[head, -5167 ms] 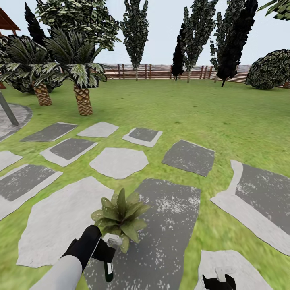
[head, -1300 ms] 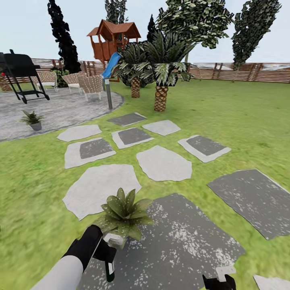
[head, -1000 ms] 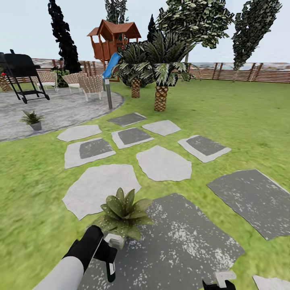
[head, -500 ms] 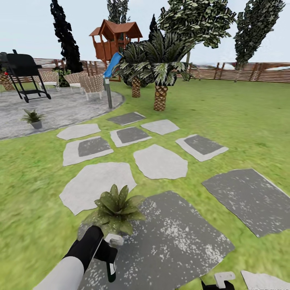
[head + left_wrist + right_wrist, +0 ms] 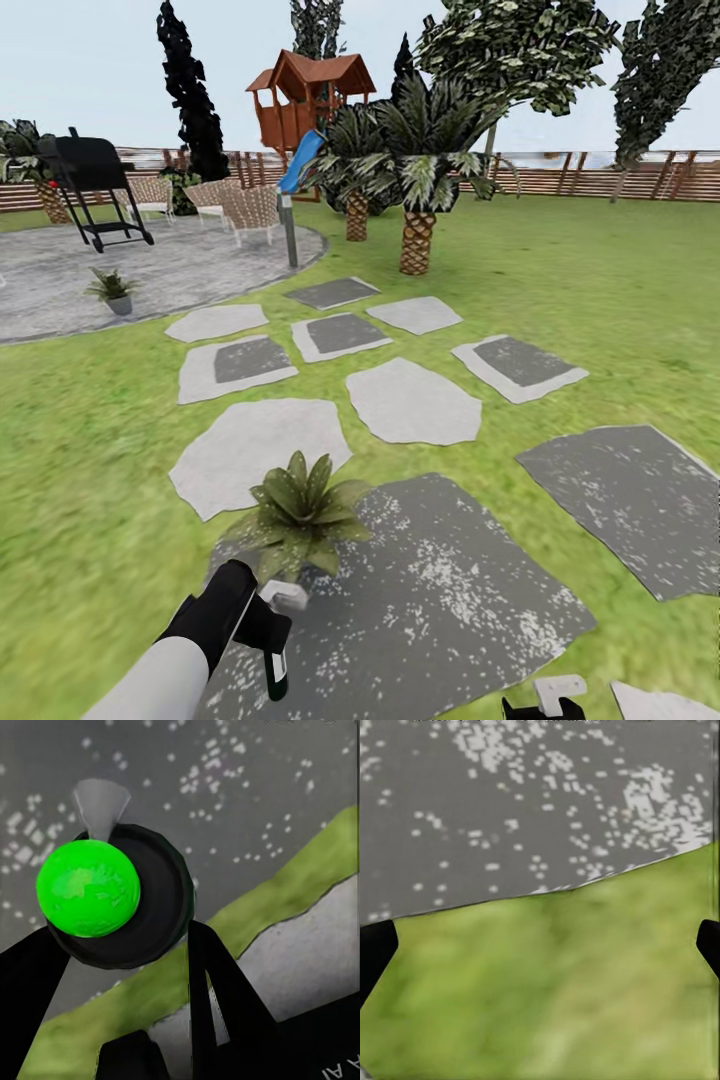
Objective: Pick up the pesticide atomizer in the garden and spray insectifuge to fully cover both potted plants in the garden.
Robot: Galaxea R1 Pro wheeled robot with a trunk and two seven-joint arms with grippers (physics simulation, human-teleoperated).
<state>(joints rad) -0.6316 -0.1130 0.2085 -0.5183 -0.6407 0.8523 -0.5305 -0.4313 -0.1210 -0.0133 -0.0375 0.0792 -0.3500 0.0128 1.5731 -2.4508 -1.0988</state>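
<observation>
My left gripper (image 5: 262,632) is shut on the pesticide atomizer (image 5: 274,672), a dark bottle with a pale spray head pointing toward the near potted plant (image 5: 298,510). That plant stands just ahead of it, on the edge of a speckled dark slab (image 5: 450,590). In the left wrist view the atomizer (image 5: 150,900) shows its green mark between the dark fingers (image 5: 225,1005). The second potted plant (image 5: 112,288) stands far off to the left on the round grey patio (image 5: 190,265). My right gripper (image 5: 545,702) is low at the right, and its wrist view shows the right gripper (image 5: 540,949) open over grass.
Grey stepping slabs (image 5: 410,400) cross the lawn toward the patio. A tall grey post (image 5: 290,230), wicker chairs (image 5: 250,210) and a black grill (image 5: 95,185) stand there. Scaly-trunked palms (image 5: 415,215), a wooden playhouse (image 5: 310,95) and the slatted fence (image 5: 600,175) lie beyond.
The whole view has swung and shifted, so the camera moved; the patio and second plant came into sight. My left gripper keeps the atomizer in the same hold.
</observation>
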